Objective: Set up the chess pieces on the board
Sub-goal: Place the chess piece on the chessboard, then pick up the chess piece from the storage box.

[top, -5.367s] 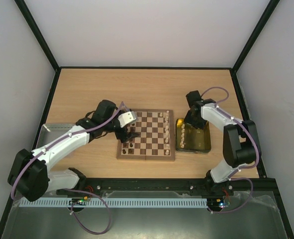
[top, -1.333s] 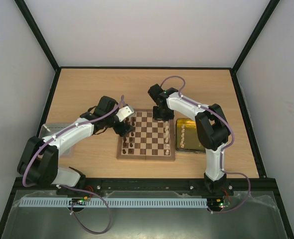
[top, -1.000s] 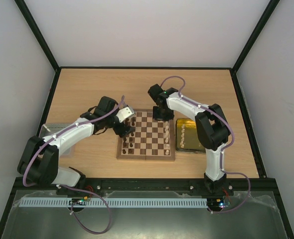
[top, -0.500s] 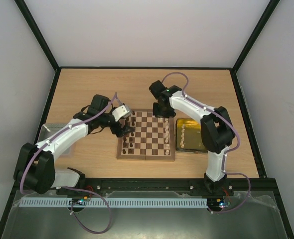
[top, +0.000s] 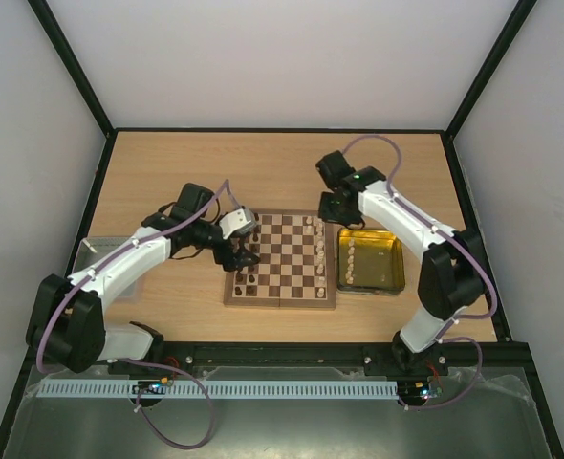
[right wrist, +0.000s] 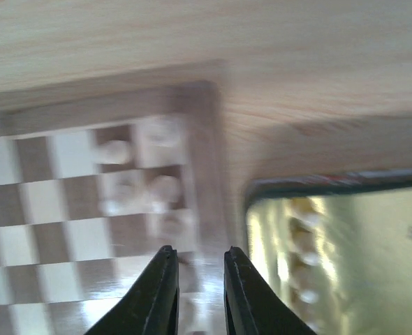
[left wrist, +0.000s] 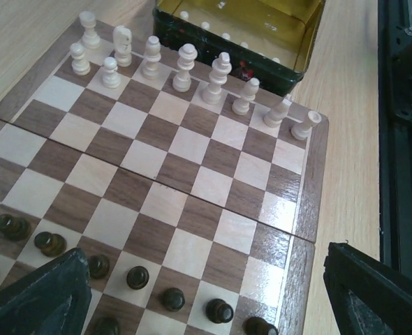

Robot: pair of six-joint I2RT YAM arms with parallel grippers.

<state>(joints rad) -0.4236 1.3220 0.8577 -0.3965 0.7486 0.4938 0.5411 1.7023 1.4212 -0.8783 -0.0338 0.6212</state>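
The board (top: 282, 279) lies mid-table. Dark chess pieces (top: 248, 275) stand along its left side and cream chess pieces (top: 319, 251) along its right side. My left gripper (top: 243, 251) hovers over the board's left part. In the left wrist view (left wrist: 206, 300) it is wide open and empty, above the dark pieces (left wrist: 137, 277), with the cream row (left wrist: 184, 68) beyond. My right gripper (top: 333, 207) hangs by the board's far right corner. In the blurred right wrist view (right wrist: 197, 279) its fingers stand slightly apart with nothing between them, over the board's rim (right wrist: 207, 174).
A gold metal tray (top: 391, 251) holding several more cream pieces (top: 352, 260) sits right of the board; it also shows in the left wrist view (left wrist: 311, 42) and the right wrist view (right wrist: 373, 230). A grey metal tray (top: 93, 249) lies at the table's left edge.
My right gripper has pulled back from the board's far edge and moved right, toward the gold tray's far end. My left gripper has shifted slightly over the board's left side.
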